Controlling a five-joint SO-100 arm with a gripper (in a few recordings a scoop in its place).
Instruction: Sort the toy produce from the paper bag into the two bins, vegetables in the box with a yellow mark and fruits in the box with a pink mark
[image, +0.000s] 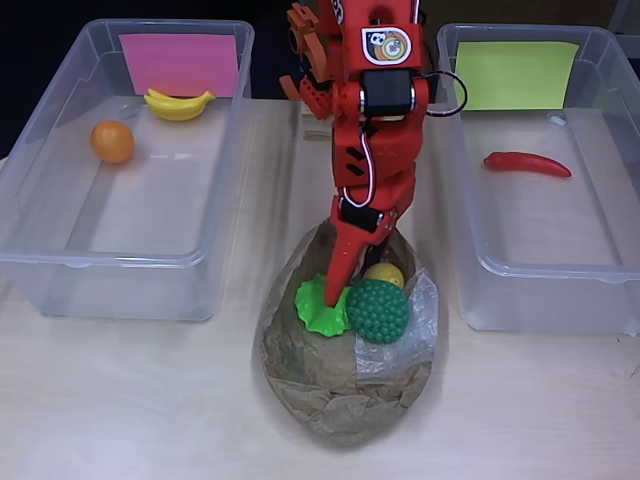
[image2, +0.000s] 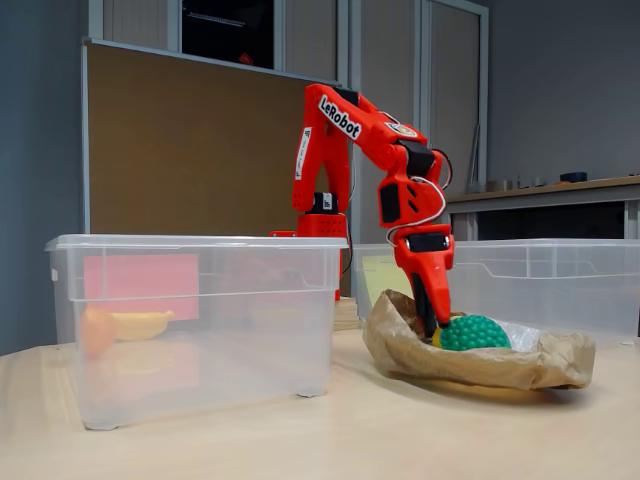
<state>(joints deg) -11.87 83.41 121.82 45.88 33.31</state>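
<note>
A: Gripper (image: 345, 292) down inside the paper bag (image: 340, 400), red fingers pointing at the bag's contents. Tips touching, or just beside, the green leafy toy (image: 318, 305). Jaw state: open, tips half hidden among the toys.

B: Same from the fixed view: gripper (image2: 428, 318) dipped into the crumpled bag (image2: 470, 365), right against the bumpy green ball (image2: 474, 333). Nothing visibly lifted.

A: In the bag overhead: bumpy green ball (image: 378, 310) at right, small yellow toy (image: 385, 275) just behind it, leafy green piece at left. Some clear plastic (image: 420, 320) along the bag's right edge.

B: Outward now. Left bin (image: 60, 260), pink mark (image: 180, 62) on its far wall, holding a banana (image: 178, 104) near the mark and an orange (image: 112, 141) left of it, apart.

A: Right bin (image: 560, 290), yellow mark (image: 516, 74) on its far wall, holding a red chili pepper (image: 527, 164) lying alone on the floor.

B: Bag between the two bins, nearer the camera, on the pale wooden table (image: 130, 400). Red arm (image2: 345, 125) marked "LeRobot", arching over from behind.
</note>
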